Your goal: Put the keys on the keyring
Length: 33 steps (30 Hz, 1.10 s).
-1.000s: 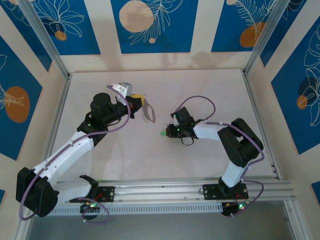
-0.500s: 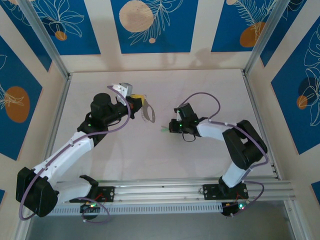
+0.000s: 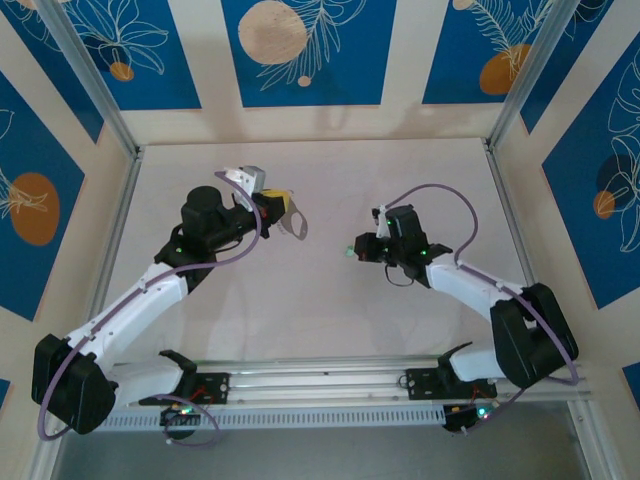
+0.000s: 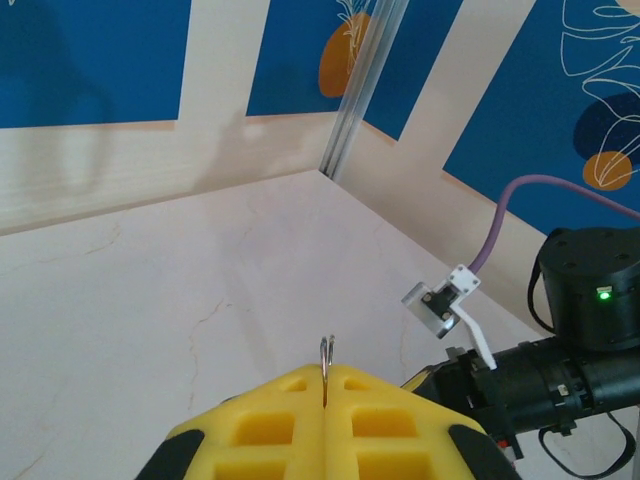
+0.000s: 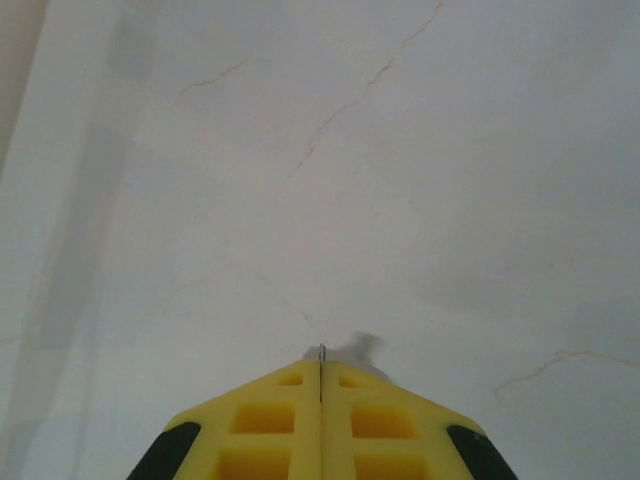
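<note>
My left gripper (image 3: pixel 287 209) is shut on the keyring (image 3: pixel 298 226), a thin grey metal loop that sticks out past its yellow fingers (image 4: pixel 270 420) toward the table's middle. Seen edge-on in the left wrist view, the keyring (image 4: pixel 327 349) is pinched between the closed pads. To the right, my right gripper (image 3: pixel 359 249) is shut on the keys (image 3: pixel 348 254), which show as a small pale-green and silvery bit at its tip. In the right wrist view a thin metal edge of the keys (image 5: pixel 321 352) pokes from the closed gripper (image 5: pixel 321 368), with a blurred grey shape just beyond. A gap separates the two grippers.
The pale tabletop (image 3: pixel 320 310) is bounded by tall walls and aluminium posts (image 3: pixel 515 90) at the back corners. A rail (image 3: pixel 330 375) with the arm bases runs along the near edge. The right arm's black wrist (image 4: pixel 570 370) shows in the left wrist view.
My right gripper closed on the keys and carried them up and to the right, away from their earlier spot on the table. The left arm held nearly still with the keyring.
</note>
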Available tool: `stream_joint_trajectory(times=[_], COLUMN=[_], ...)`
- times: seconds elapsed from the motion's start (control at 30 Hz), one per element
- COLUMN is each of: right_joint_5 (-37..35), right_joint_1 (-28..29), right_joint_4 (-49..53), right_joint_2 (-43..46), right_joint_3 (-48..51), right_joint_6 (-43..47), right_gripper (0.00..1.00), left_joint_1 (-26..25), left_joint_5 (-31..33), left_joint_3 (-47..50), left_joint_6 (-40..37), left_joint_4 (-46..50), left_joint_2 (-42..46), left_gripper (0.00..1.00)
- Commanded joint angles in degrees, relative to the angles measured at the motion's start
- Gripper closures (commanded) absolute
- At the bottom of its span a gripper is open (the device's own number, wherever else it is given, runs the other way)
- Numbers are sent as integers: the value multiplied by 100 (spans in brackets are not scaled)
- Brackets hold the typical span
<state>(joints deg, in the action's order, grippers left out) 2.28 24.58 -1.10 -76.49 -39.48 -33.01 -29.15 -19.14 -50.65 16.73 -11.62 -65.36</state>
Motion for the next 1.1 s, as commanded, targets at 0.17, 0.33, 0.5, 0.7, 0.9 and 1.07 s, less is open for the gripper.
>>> stream_joint_trajectory(times=[0.17, 0.33, 0.5, 0.7, 0.9, 1.07], right_joint_5=[1342, 1761, 1967, 2072, 2087, 2041], right_joint_1=[-509, -659, -685, -664, -534, -349], right_joint_4=[-683, -769, -713, -602, -571, -520], right_joint_2=[809, 1254, 1637, 1994, 2225, 2207], right_joint_3=[396, 424, 321, 116, -138, -434], right_joint_6=[-108, -171, -137, -46, 139, 379], right_gripper=[100, 100, 100, 100, 100, 100], left_joint_1=[-96, -115, -135, -205, -373, -557], left_joint_5=[-252, -440, -832, -1343, -1560, -1550], left_joint_3=[-30, -59, 36, 38, -45, -172], left_joint_6=[13, -139, -313, -594, -896, -1125], left_joint_4=[-249, -234, -537, -791, -803, -684], left_joint_2=[-39, -110, -162, -303, -422, -524], left_gripper=[100, 100, 100, 100, 100, 100])
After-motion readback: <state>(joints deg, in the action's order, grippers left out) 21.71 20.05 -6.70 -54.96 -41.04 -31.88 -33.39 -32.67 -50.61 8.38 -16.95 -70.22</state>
